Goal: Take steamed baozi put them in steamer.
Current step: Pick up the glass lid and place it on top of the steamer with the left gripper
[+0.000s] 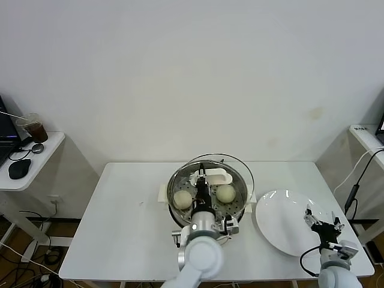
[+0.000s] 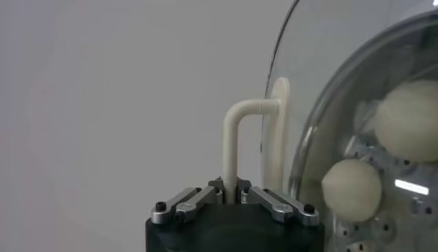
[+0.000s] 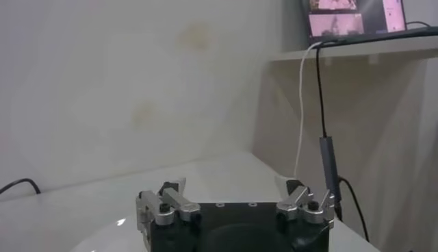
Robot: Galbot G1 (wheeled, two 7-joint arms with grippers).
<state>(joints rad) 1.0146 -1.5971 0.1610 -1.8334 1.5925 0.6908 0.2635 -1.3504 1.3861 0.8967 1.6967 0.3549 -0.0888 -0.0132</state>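
Left gripper (image 2: 231,198) over steamer (image 1: 177,183) at table centre, fingers closed on white handle (image 2: 236,137) of glass lid (image 1: 243,168), lid tilted above pot. Two steamed baozi (image 1: 182,198) visible on perforated tray; others not seen. Right gripper (image 3: 236,198) parked over white plate (image 1: 282,225) at right, fingers apart, holding nothing.

Risks: narrow handle may slip in pinch; lid may swing, strike rim or crush bun if lowered off-centre.

1. The left gripper (image 1: 204,187) hides part of the steamer (image 1: 178,180) floor between the two baozi (image 1: 182,198)
2. The glass lid (image 2: 356,82) is cut off by the left wrist view's edge
3. The right gripper (image 1: 323,223) covers some of the plate (image 1: 276,225)
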